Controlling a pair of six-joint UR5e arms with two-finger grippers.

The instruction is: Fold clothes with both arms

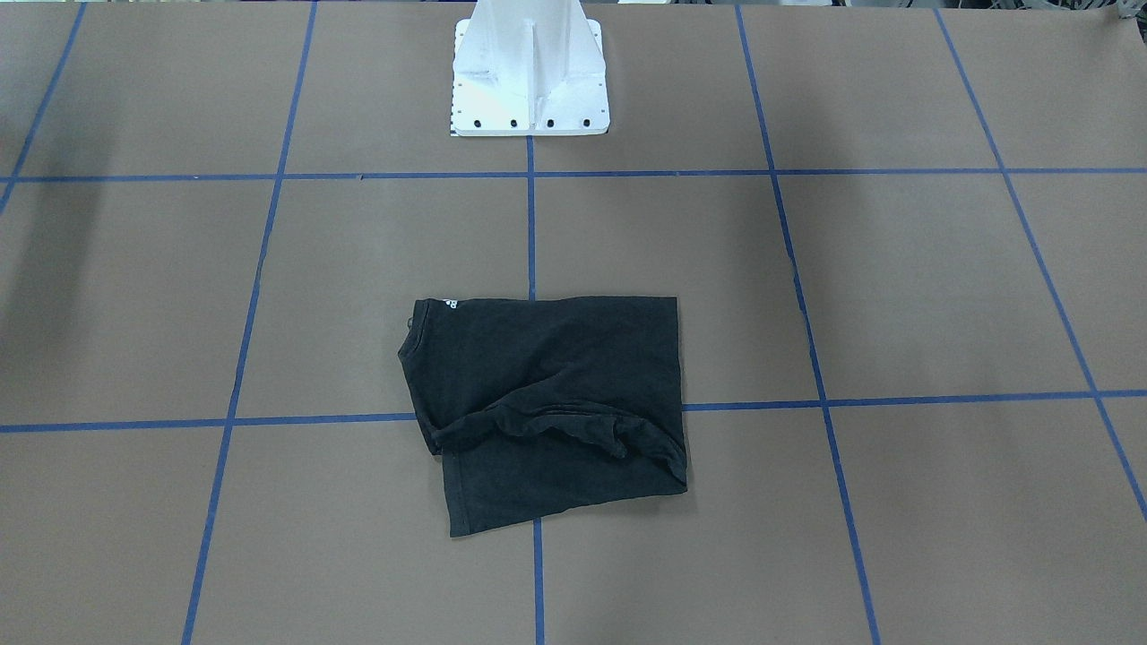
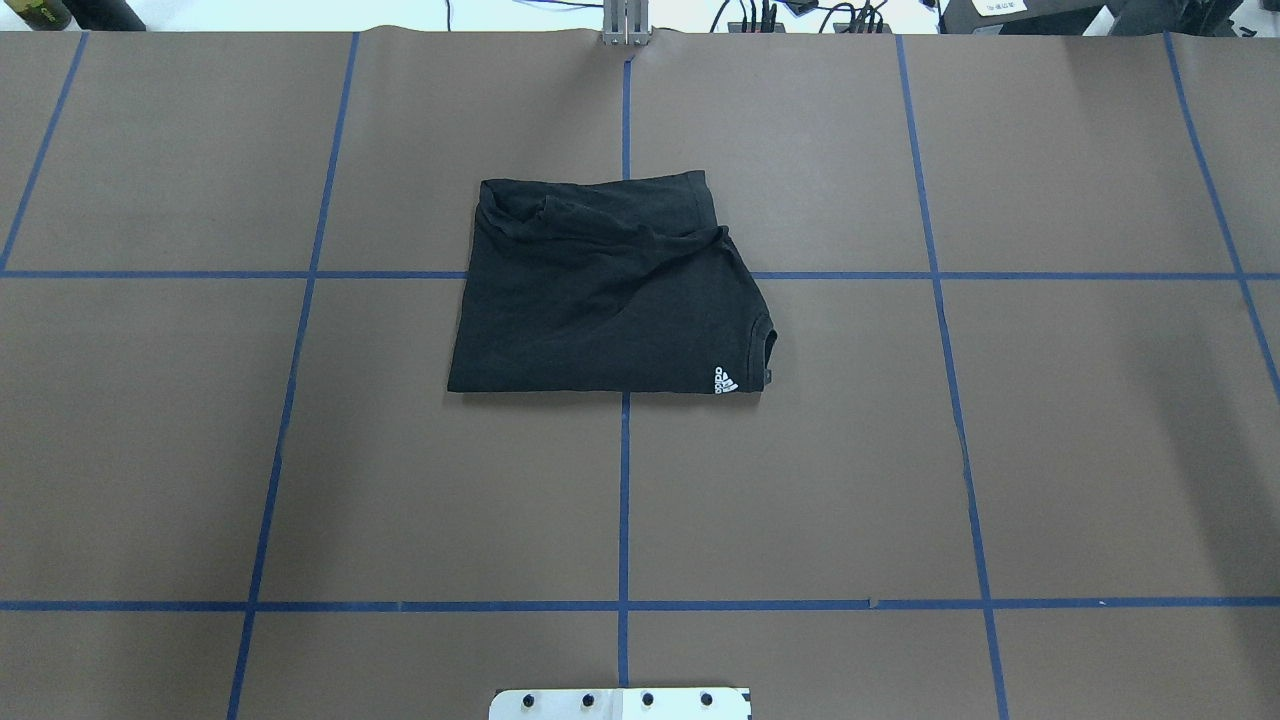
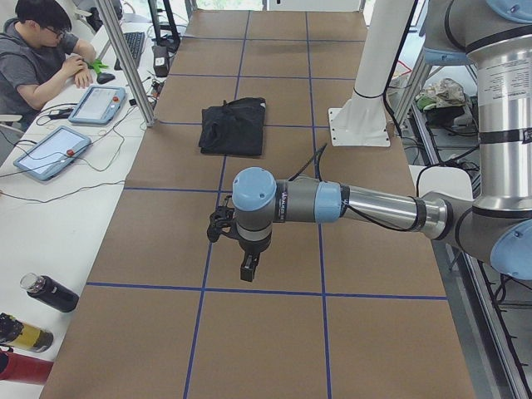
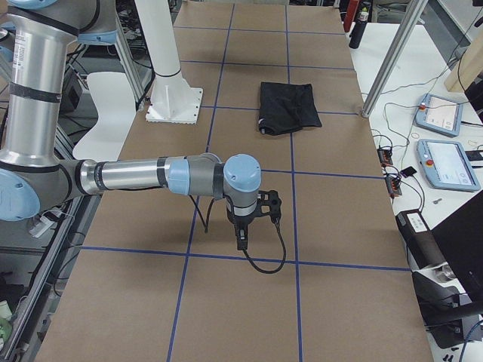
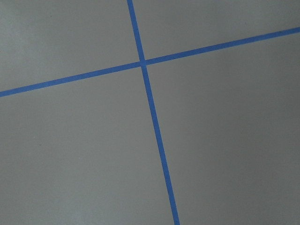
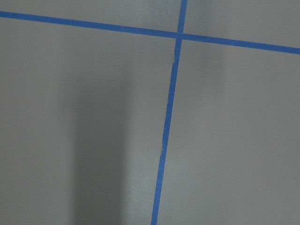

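Item: one black T-shirt (image 2: 600, 300), folded to a rough rectangle, lying flat near the middle of the table (image 2: 1050, 450), across the centre tape line and one cross line of the blue tape grid (image 2: 623, 500). Collar (image 2: 768, 350) at the robot's right end of the fold; small white logo (image 2: 726, 381) just beside it, at the corner nearest the white pedestal (image 2: 620, 703). A rumpled ridge of cloth runs along the far part of the fold; the rest lies fairly smooth. Plain black side up, no other print showing. Left arm (image 3: 374, 208): stretched out level over the table's left end, left gripper (image 3: 247, 268) pointing down above bare brown cover, well apart from the T-shirt; whether its jaws stand wide or narrow cannot be told. Right arm (image 4: 128, 175): the same pose over the table's right end, right gripper (image 4: 241, 240) pointing down near a tape line, well apart from the T-shirt; state of its jaws likewise cannot be told. Both wrist views: brown cover and crossing blue tape only. Beside the table, far side: a seated person (image 3: 41, 50), two control tablets (image 3: 50, 152), bottles (image 3: 50, 293).
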